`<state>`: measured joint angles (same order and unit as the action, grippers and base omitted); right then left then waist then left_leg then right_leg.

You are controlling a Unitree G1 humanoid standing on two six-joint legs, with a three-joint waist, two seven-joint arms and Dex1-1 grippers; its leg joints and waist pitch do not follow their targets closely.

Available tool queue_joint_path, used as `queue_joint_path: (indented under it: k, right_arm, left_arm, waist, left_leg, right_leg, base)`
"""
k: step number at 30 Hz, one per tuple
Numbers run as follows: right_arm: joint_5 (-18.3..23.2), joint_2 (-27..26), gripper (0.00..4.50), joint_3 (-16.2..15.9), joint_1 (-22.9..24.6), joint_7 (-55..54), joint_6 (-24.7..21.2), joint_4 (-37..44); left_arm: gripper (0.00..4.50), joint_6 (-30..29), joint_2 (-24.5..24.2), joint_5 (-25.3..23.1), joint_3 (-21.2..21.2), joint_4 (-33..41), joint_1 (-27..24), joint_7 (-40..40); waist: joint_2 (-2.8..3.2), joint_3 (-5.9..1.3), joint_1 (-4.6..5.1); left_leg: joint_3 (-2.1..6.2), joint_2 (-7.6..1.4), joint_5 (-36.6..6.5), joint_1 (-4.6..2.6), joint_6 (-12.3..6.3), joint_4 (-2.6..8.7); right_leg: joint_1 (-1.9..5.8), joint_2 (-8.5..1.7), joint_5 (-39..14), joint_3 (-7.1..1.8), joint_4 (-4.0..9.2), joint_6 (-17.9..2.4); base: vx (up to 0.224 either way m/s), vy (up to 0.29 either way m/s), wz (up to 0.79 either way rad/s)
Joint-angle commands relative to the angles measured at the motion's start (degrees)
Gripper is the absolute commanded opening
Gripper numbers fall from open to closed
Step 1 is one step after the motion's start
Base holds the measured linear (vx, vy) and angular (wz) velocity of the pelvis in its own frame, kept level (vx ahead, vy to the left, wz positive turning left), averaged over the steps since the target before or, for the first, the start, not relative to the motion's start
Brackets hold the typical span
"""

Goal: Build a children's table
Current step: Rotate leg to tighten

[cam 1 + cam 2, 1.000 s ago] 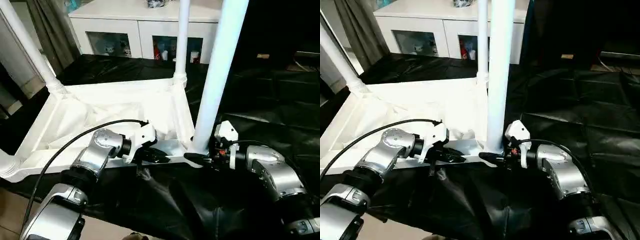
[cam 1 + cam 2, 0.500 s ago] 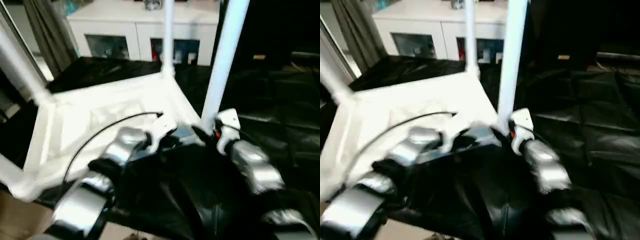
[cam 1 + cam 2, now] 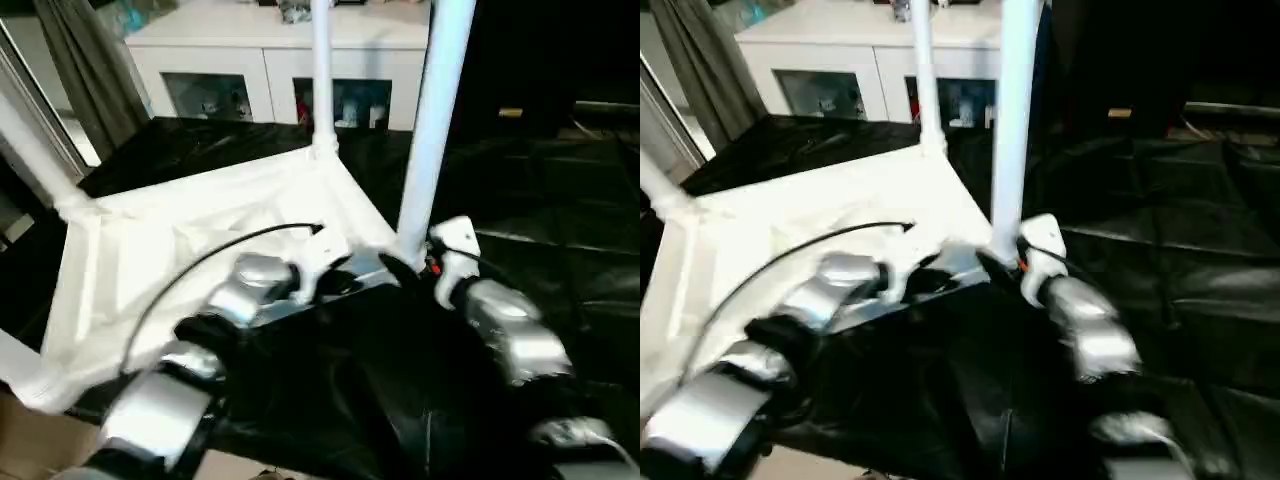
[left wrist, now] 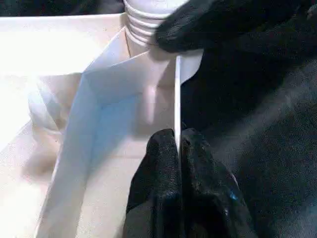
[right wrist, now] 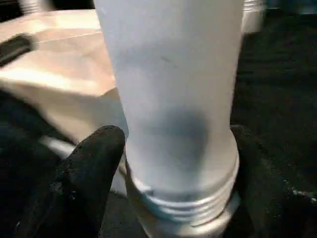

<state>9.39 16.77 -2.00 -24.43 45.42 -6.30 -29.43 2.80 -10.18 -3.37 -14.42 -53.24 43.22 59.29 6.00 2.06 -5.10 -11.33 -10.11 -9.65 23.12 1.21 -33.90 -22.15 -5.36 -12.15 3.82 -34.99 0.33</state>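
Both grippers work at the near corner of the upturned tabletop (image 3: 190,250): the right gripper (image 5: 171,163) has its two black fingers (image 5: 86,173) set either side of the near leg (image 3: 432,120) just above its ribbed collar, and whether they press the tube or merely flank it I cannot tell; the left gripper (image 4: 177,163) has its fingers together, pinching the thin upright rim of the tabletop between them. Largest first: the tabletop lies underside-up on a black sheet (image 3: 560,200), filling the head view from about nine o'clock to the centre, its near right corner just by the two grippers. It looks like hollow moulded plastic, so probably light and fairly stiff, though the thin rim may flex and the glossy sheet beneath likely lets the whole piece slide when pushed. That rim seems a fair handle for steadying, not for lifting. Next, the legs: the near leg rises toward twelve o'clock from the near right corner socket, another leg (image 3: 322,70) stands at the far corner, and a third (image 3: 35,150) leans up at ten o'clock. These tubes look smooth and slippery; taking hold low, close to the collar (image 5: 185,208), should give the best control and least wobble. Behind, at twelve o'clock, stands a white cabinet (image 3: 280,70).
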Motion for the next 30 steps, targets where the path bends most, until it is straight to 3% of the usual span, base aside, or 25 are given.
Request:
queue_joint_path:
  k: [1, 6, 8, 13, 18, 22, 23, 24, 27, 30]
  right_arm:
    - [1.7, -0.1, 3.58, -4.4, 0.6, 7.1, -1.1, 3.1]
    - [3.0, 4.7, 3.58, -4.8, 1.9, 15.0, -2.9, 7.2]
    - [2.9, 5.8, 3.26, -5.1, 2.0, 16.6, -3.0, 7.5]
    - [2.0, 6.7, 3.03, -6.2, 2.1, 17.7, -2.4, 7.4]
    - [2.1, 6.2, 2.74, -6.4, 2.6, 17.6, -2.9, 8.0]
    - [0.9, 4.1, 2.74, -5.5, 2.4, 11.6, -3.5, 6.0]
    - [-1.1, 1.8, 2.74, -4.4, 1.6, 4.4, -3.0, 3.0]
    - [-1.4, 1.5, 2.74, -4.2, 1.5, 3.5, -2.9, 2.7]
    - [-2.9, -5.0, 2.74, 0.3, -0.6, -14.7, -3.7, -4.1]
    - [-3.1, -8.6, 2.74, 1.8, -1.8, -22.7, -3.8, -7.3]
  left_arm:
    - [0.00, 1.4, -0.2, 2.4, -0.4, 3.0, -0.6, 4.6]
    - [0.00, 0.4, -4.5, 3.5, -1.6, 7.5, -3.1, 13.6]
    - [0.00, 0.1, -5.5, 3.7, -1.7, 8.6, -3.5, 15.4]
    - [0.00, -0.1, -5.8, 3.7, -1.5, 9.1, -3.7, 16.0]
    - [0.00, 0.0, -5.4, 3.4, -1.1, 9.2, -3.7, 14.3]
    - [0.00, 0.4, -3.9, 2.0, -0.4, 7.4, -2.8, 8.3]
    - [0.00, -0.3, -2.4, 0.2, 0.1, 4.6, -1.3, 1.2]
    - [0.00, -0.3, -2.2, -0.1, 0.1, 4.2, -1.1, 0.3]
    - [0.00, -2.3, 2.2, -1.1, 1.8, -0.5, 1.9, -12.2]
    - [0.00, -3.7, 5.0, -1.2, 2.6, -2.8, 3.7, -18.6]
  waist:
    - [-1.21, -3.81, -0.22]
    - [-1.23, -3.68, -0.45]
    - [-1.16, -3.50, -0.72]
    - [-1.15, -3.48, -1.04]
    - [-1.32, -3.59, -1.12]
    - [-1.31, -3.53, -1.05]
    - [-1.49, -3.43, -0.87]
    - [-1.35, -3.31, -0.82]
    - [-1.51, -3.07, -0.09]
    - [-1.42, -3.03, 0.34]
  left_leg:
    - [1.69, -3.26, -8.7, -1.09, -7.67, 3.28]
    - [1.62, -3.56, -10.1, -1.39, -7.57, 3.46]
    - [1.60, -3.62, -11.4, -1.46, -6.54, 3.64]
    - [1.60, -3.62, -12.0, -1.62, -4.83, 3.80]
    - [1.57, -3.48, -10.3, -1.48, -5.44, 3.56]
    - [1.57, -3.48, -10.3, -1.48, -5.37, 3.60]
    - [1.54, -3.39, -11.1, -1.56, -4.60, 3.70]
    - [1.57, -3.30, -11.7, -1.64, -3.97, 3.77]
    - [1.91, -3.14, -15.3, -2.05, -0.59, 4.38]
    - [1.80, -3.12, -15.8, -2.22, -0.45, 4.47]
  right_leg:
    - [2.47, -3.84, -0.3, -1.91, 3.59, -14.7]
    - [2.20, -3.85, -2.7, -2.05, 3.71, -15.3]
    - [2.01, -3.86, -5.1, -2.13, 3.90, -15.1]
    - [1.92, -3.93, -6.3, -2.28, 3.95, -14.8]
    - [2.00, -3.91, -4.3, -2.23, 3.74, -14.8]
    - [1.88, -3.91, -5.2, -2.23, 3.84, -14.6]
    - [1.77, -3.93, -7.1, -2.28, 4.08, -14.3]
    - [1.60, -3.92, -8.3, -2.25, 4.22, -14.2]
    - [1.65, -4.10, -14.5, -2.27, 4.82, -12.9]
    - [1.44, -3.89, -13.4, -2.48, 5.02, -12.4]
  base:
    - [0.000, 0.000, 0.00]
    - [0.000, 0.000, 0.00]
    - [0.000, 0.000, 0.00]
    - [0.000, 0.000, 0.00]
    - [0.000, 0.000, 0.00]
    - [0.000, 0.000, 0.00]
    - [0.000, 0.000, 0.00]
    - [0.000, 0.000, 0.00]
    - [0.000, 0.000, 0.00]
    - [0.000, 0.000, 0.00]
